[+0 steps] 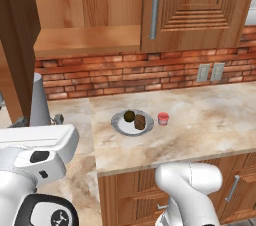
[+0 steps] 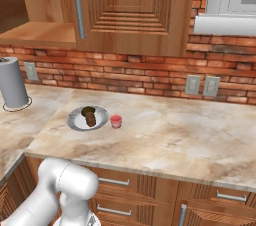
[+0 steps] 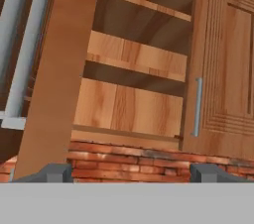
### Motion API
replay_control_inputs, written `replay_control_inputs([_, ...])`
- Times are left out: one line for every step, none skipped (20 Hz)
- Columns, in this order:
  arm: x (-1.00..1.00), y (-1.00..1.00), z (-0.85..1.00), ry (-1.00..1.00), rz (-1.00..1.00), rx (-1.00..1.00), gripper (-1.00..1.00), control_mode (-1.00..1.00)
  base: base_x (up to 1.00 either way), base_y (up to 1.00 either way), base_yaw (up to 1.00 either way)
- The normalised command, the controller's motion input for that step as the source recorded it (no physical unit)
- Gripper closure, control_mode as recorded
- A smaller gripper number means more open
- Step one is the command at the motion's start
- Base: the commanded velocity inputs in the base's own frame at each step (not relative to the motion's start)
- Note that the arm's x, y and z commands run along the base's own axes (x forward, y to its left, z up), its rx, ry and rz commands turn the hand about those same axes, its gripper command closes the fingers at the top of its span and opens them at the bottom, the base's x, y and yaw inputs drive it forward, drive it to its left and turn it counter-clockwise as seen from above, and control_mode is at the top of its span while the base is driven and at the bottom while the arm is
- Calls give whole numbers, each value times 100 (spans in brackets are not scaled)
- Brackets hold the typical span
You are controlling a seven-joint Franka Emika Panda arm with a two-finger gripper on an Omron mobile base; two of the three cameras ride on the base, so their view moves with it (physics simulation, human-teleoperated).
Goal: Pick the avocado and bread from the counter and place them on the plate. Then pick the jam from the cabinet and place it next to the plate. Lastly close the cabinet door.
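On the counter (image 1: pixel 210 120) sits the plate (image 1: pixel 119 126), with the avocado (image 1: pixel 129 115) and the bread (image 1: pixel 139 122) side by side on it. The jam (image 1: pixel 163 118) stands just right of the plate, also seen as jam (image 2: pixel 116 121) beside the plate (image 2: pixel 75 120). Above, the cabinet (image 1: pixel 85 40) stands open, its left door (image 1: pixel 15 45) swung out. In the hand view my gripper (image 3: pixel 131 173) is open with nothing between its tips. It faces the open door's edge (image 3: pixel 54 79) and the bare shelf (image 3: pixel 134 57).
The cabinet's right door (image 3: pixel 228 69) is shut, its steel handle (image 3: pixel 198 106) vertical. A grey cylinder (image 1: pixel 39 100) stands on the counter at the left corner. Wall outlets (image 1: pixel 210 72) sit in the brick backsplash, and wooden drawers (image 2: pixel 150 190) run under the counter.
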Motion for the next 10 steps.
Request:
replay_control_inputs([54, 20, 0, 0, 0, 0, -100, -100, 0, 0, 0])
replay_control_inputs([55, 14, 0, 0, 0, 0, -100, -100, 0, 0, 0])
replay_control_inputs([52, 12, 0, 0, 0, 0, -100, -100, 0, 0, 0])
replay_control_inputs([14, 11, 0, 0, 3, 0, -100, -100, 0, 0, 0])
replay_control_inputs([-12, 11, -5, 0, 8, 0, -100, -100, 0, 0, 0])
replay_control_inputs([-30, 15, -4, -1, 10, 0, -100, -100, 0, 0, 0])
replay_control_inputs([-33, 19, 0, -2, 10, 0, -100, -100, 0, 0, 0])
replay_control_inputs([-35, 20, 0, -4, 9, 0, -100, -100, 0, 0, 0])
replay_control_inputs([-35, 24, 0, -4, 9, 0, -100, -100, 0, 0, 0])
replay_control_inputs([-37, 27, 0, -6, 10, 0, -100, -100, 0, 0, 0])
